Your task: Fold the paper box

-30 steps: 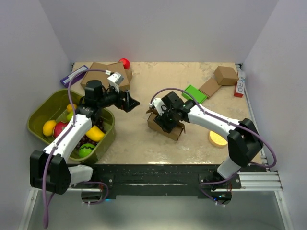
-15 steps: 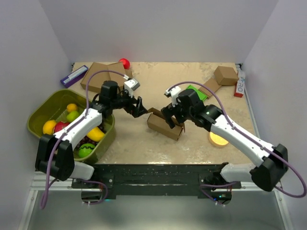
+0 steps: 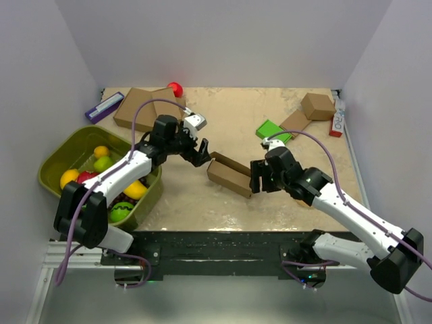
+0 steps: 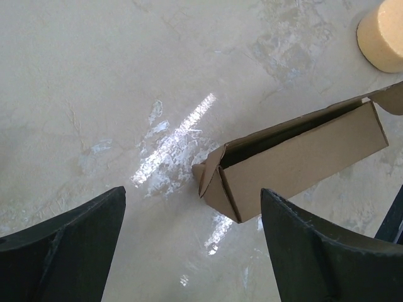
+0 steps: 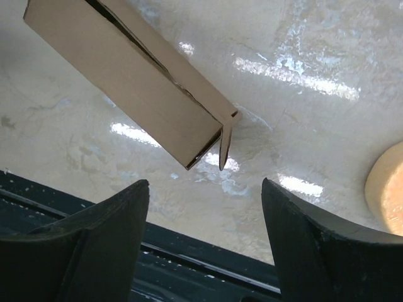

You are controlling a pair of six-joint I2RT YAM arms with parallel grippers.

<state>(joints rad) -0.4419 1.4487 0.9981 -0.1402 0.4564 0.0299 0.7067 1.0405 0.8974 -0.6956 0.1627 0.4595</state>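
The paper box [image 3: 228, 177] is lying mid-frame on the worktop [image 3: 229, 115], the fruit tub [image 3: 64, 144] sitting at left, stacked boxes [image 3: 138, 106] sitting upper left.

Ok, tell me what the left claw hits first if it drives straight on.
Probably the paper box, at its open end nearest the left claw; depth is hard to judge.

Paper box [image 3: 228, 177]: plain brown corrugated cardboard, long thin rectangular form, lying diagonally, top seam gaping, end flaps loose.
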